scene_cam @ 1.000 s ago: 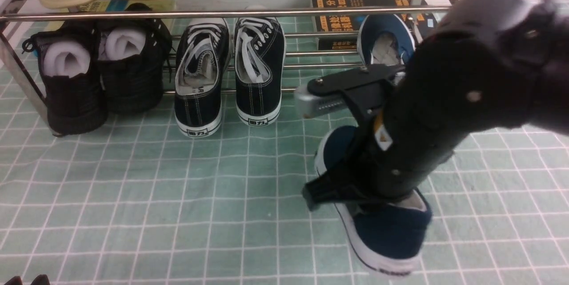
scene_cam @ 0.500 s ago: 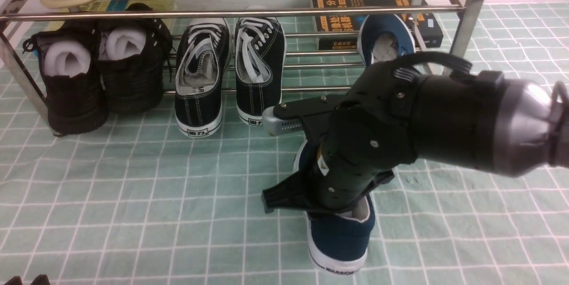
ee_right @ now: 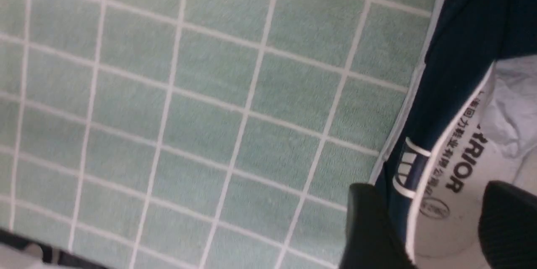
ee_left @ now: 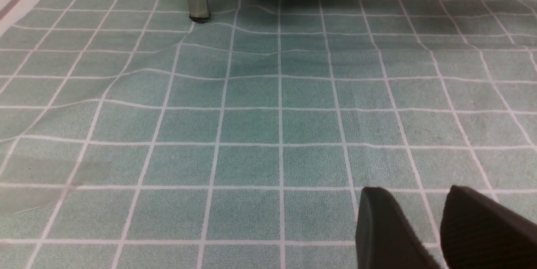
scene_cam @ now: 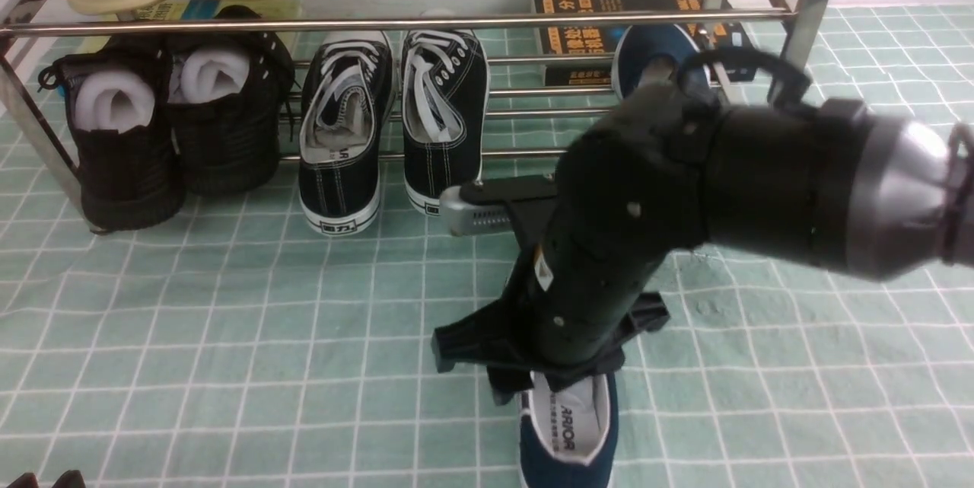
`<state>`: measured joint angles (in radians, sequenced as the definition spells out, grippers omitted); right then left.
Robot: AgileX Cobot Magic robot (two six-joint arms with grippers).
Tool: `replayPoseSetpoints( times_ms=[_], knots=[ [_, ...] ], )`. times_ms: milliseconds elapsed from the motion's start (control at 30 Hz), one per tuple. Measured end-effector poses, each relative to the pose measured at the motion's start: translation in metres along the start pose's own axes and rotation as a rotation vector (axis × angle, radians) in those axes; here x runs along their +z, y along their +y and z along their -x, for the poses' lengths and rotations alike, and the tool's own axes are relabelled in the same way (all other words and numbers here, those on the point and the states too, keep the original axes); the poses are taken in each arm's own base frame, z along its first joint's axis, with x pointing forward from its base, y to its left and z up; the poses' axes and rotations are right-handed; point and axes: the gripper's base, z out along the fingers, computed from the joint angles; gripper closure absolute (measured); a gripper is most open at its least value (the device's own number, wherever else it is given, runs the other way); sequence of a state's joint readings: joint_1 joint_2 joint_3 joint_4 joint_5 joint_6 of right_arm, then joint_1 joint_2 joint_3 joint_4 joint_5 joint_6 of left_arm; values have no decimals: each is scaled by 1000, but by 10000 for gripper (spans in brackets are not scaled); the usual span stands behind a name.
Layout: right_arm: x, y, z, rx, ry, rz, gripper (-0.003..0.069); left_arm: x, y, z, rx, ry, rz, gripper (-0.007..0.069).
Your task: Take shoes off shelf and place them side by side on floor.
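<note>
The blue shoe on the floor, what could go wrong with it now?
The right gripper is open, with one finger inside the blue shoe and one outside. If it doesn't lift straight up, it might catch the side and drag or tip the shoe.

The other blue shoe is still on the rack, partly behind the arm, so the arm might bump it.

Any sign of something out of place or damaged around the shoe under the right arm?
Nothing looks spilled or damaged. The navy shoe appears to lie flat on the green cloth; the crumpled grey paper inside looks like ordinary stuffing. Its toe is hidden by the arm in the front view.
</note>
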<state>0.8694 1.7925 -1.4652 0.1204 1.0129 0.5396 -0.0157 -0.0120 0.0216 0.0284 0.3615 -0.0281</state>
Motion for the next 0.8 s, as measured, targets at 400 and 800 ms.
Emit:
replayPoseSetpoints(
  times_ms=[400, 800],
  knots=[
    [-87, -29, 53, -180, -226, -186, 265, 0, 0, 0, 1, 0, 0, 383],
    [-59, -110, 122, -28, -432, -239, 265, 0, 0, 0, 1, 0, 0, 383]
  ],
)
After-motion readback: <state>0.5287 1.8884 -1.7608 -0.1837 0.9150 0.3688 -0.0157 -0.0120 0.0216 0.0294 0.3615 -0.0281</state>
